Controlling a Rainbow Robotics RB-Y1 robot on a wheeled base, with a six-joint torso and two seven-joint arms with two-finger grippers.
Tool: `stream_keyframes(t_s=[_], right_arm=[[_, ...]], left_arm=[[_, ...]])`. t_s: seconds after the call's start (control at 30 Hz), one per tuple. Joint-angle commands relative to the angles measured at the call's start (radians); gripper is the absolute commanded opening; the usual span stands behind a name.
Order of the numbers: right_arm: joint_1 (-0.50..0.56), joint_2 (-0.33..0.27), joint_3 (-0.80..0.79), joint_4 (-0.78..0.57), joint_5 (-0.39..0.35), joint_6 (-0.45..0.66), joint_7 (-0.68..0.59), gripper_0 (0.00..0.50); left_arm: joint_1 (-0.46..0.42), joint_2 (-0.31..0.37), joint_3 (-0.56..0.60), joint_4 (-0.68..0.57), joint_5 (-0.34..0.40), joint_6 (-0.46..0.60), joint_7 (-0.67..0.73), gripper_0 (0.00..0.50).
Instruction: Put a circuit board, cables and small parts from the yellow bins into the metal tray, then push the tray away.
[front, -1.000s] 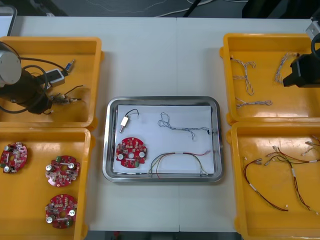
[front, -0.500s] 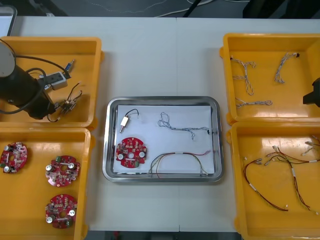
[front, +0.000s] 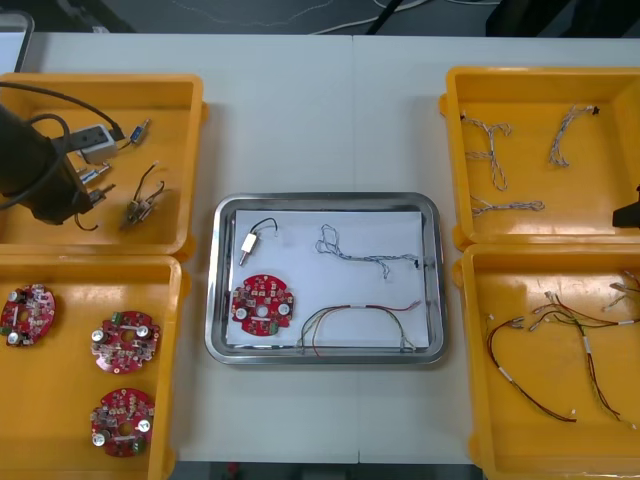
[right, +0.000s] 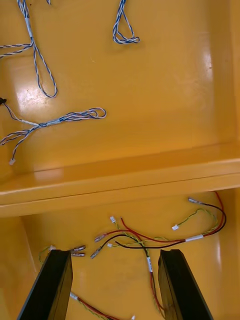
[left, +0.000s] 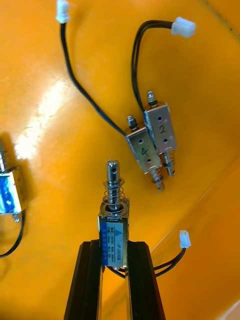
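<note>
Small metal part (left: 114, 220) clamped in left pincer (left: 114, 245); two paired parts (left: 152, 137) nearby; right pincer (right: 114, 255) wide.

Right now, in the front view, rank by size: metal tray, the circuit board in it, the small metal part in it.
1. Metal tray
2. Circuit board
3. Small metal part
Same level, so nearness doesn't mislead. The left pincer grips a second metal part over a yellow bin.

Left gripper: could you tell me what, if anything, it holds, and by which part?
The left gripper holds a small metal part by the lower end of its blue-labelled body.
</note>
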Motion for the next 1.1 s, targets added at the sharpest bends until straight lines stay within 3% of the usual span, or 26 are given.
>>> stream_keyframes(t_s=[0.03,0.53,0.83,1.1], right_arm=[[0.032,0.030,-0.040,-0.051,-0.018,0.003,-0.038,0.500],[0.135,0.055,-0.043,-0.163,-0.025,0.003,-0.080,0.500],[0.184,0.051,-0.049,-0.207,-0.012,0.003,-0.083,0.500],[0.216,0.051,-0.048,-0.209,-0.016,0.003,-0.092,0.500]], left_arm=[[-0.056,0.060,0.040,-0.033,0.019,0.011,0.124,0.000],[-0.084,0.073,0.051,-0.152,-0.005,0.140,0.372,0.000],[-0.076,0.065,0.053,-0.323,0.008,0.288,0.627,0.000],[-0.044,0.020,0.040,-0.454,0.028,0.293,0.826,0.000]])
